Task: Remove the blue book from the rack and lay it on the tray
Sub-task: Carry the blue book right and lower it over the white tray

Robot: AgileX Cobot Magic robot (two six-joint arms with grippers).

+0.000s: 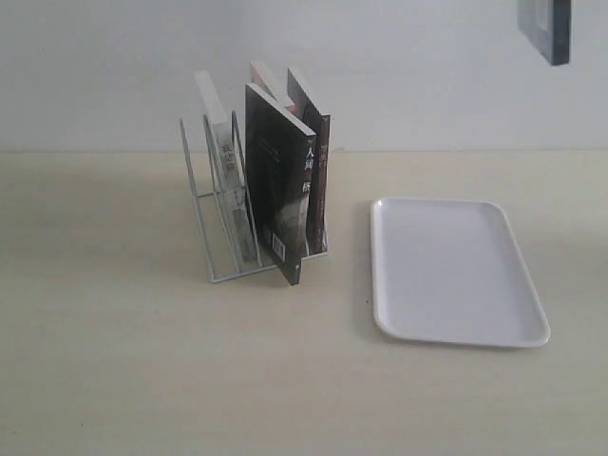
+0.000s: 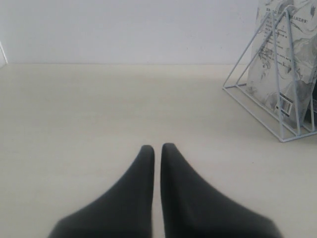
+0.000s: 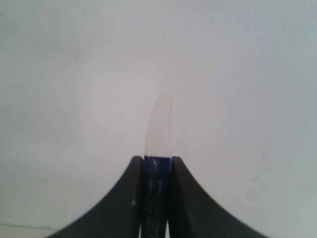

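My right gripper [image 3: 157,159] is shut on the blue book [image 3: 158,184]. The dark blue spine sits between the fingers and a pale page edge curves up beyond them, against a plain wall. In the exterior view a dark blue corner of the book [image 1: 546,28] hangs at the top right, high above the white tray [image 1: 456,271], which lies flat with nothing on it. The white wire rack [image 1: 214,228] stands left of the tray. My left gripper [image 2: 157,147] is shut on nothing, low over the table, with the rack [image 2: 277,114] off to one side.
The rack holds a black-covered book [image 1: 275,190] leaning at the front, a white marbled book [image 1: 220,152] on the left and a dark book [image 1: 318,161] behind. A pale wall backs the beige table [image 1: 114,361].
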